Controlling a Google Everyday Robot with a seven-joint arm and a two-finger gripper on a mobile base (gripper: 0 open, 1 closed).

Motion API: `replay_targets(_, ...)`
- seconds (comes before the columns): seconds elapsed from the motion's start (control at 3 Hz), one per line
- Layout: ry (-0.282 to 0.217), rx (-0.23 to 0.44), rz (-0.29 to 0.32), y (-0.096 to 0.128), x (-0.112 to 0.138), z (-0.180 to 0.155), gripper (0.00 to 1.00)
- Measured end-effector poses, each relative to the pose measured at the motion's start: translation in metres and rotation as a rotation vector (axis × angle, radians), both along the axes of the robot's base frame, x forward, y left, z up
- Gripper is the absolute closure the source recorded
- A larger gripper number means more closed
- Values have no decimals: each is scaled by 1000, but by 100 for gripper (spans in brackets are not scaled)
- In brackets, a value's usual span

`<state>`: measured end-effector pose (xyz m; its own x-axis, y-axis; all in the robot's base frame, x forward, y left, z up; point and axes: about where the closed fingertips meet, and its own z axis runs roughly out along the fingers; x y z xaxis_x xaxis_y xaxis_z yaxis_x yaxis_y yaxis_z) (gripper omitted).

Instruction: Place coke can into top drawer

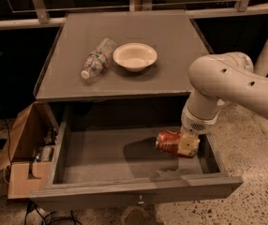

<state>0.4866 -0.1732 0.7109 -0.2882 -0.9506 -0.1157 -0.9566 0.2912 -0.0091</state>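
- The gripper (188, 145) hangs over the right side of the open top drawer (101, 162), jaws pinching the coke can (167, 142) sideways.
- A bowl (135, 56) and a water bottle (96, 59) lie on the cabinet top (171, 36).

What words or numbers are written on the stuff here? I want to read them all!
No text here can be read.
The coke can, held in the gripper over the right side of the open drawer: any lettering is too blurred to read.
The water bottle on the cabinet top: its label is too blurred to read.
The bowl: no writing shows.
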Motion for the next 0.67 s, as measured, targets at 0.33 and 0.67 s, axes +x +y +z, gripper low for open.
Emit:
replay_targets(0.33, 27, 17, -28, 5, -3, -23, 100)
replay_targets(0.67, 27, 26, -64, 9, 1, -46, 100)
